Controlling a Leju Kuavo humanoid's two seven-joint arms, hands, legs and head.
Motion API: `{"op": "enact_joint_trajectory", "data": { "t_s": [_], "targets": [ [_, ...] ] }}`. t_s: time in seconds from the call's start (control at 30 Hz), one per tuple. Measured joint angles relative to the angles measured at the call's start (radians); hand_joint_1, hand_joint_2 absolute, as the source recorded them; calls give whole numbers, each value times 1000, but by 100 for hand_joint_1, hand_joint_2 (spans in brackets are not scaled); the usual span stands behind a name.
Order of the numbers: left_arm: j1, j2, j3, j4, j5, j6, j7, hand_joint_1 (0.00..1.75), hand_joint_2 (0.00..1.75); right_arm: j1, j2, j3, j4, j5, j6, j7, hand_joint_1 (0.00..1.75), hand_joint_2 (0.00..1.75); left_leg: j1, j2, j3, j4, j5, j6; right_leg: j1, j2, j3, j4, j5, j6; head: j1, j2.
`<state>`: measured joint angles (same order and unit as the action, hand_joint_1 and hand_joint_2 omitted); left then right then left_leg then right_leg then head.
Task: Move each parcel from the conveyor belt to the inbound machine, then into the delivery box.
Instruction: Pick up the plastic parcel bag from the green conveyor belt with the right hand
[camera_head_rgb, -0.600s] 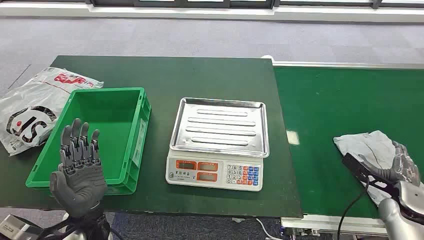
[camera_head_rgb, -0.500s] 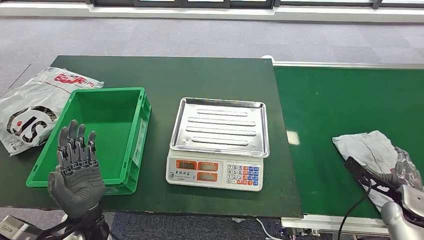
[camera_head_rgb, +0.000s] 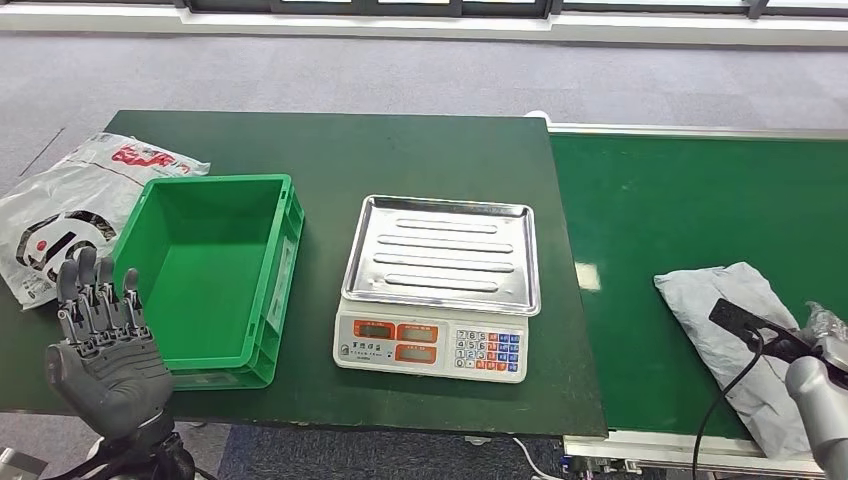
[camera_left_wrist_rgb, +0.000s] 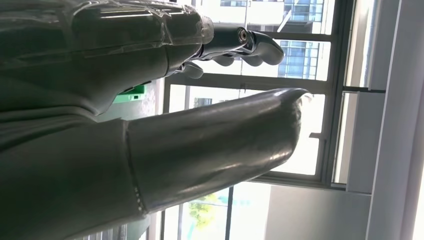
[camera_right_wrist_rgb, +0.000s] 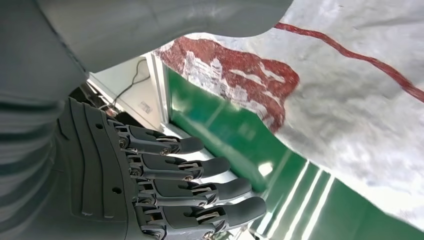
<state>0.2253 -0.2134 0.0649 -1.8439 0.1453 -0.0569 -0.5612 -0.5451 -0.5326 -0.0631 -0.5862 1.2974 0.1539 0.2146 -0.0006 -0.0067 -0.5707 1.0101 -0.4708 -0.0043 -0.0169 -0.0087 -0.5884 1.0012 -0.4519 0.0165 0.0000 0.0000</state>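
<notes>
**Parcel waits on belt as robot readies pickup**

A crumpled grey parcel (camera_head_rgb: 738, 335) lies on the green conveyor belt (camera_head_rgb: 690, 200) at lower right, the right hand (camera_head_rgb: 822, 335) beside it, fingers wide and empty. The left hand (camera_head_rgb: 100, 345), lower left, is spread open. Next, seemingly: grasp, then carry to the scale (camera_head_rgb: 437, 285).

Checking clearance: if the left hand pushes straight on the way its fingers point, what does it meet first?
Probably the white printed bag beside the green crate. The left hand is open, fingers pointing away from the robot, but its height above the table is unclear, so it might pass over.
</notes>
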Motion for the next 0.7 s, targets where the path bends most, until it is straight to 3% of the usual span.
{"op": "enact_joint_trajectory", "data": {
  "t_s": [0.23, 0.53, 0.67, 0.7],
  "targets": [
    [-6, 15, 0, 17, 7, -5, -7, 0, 0, 40, -13, 17, 33, -59, 46, -37, 0, 175, 0, -1, 0, 0, 0, 0, 0, -1, 0, 0, -1, 0, 0, 0],
    [-28, 26, 0, 47, 5, -13, -9, 0, 0, 273, -11, 17, -143, -202, 119, -104, 0, 175, 0, -1, 0, 0, -1, 1, 0, -2, 1, -1, -2, 0, 0, 0],
    [-35, 30, 0, 59, 4, -19, -9, 0, 0, 345, -2, 17, -228, -213, 130, -117, 175, 175, 0, -1, 0, 0, -1, 0, 1, -2, 1, -1, -2, 0, 0, 0],
    [-35, 31, 0, 61, 4, -20, -9, 0, 0, 359, -1, 17, -247, -212, 130, -125, 175, 175, 0, -1, 0, 0, -2, 0, 1, -2, 2, -1, -2, 0, 0, 0]
  ]
}}
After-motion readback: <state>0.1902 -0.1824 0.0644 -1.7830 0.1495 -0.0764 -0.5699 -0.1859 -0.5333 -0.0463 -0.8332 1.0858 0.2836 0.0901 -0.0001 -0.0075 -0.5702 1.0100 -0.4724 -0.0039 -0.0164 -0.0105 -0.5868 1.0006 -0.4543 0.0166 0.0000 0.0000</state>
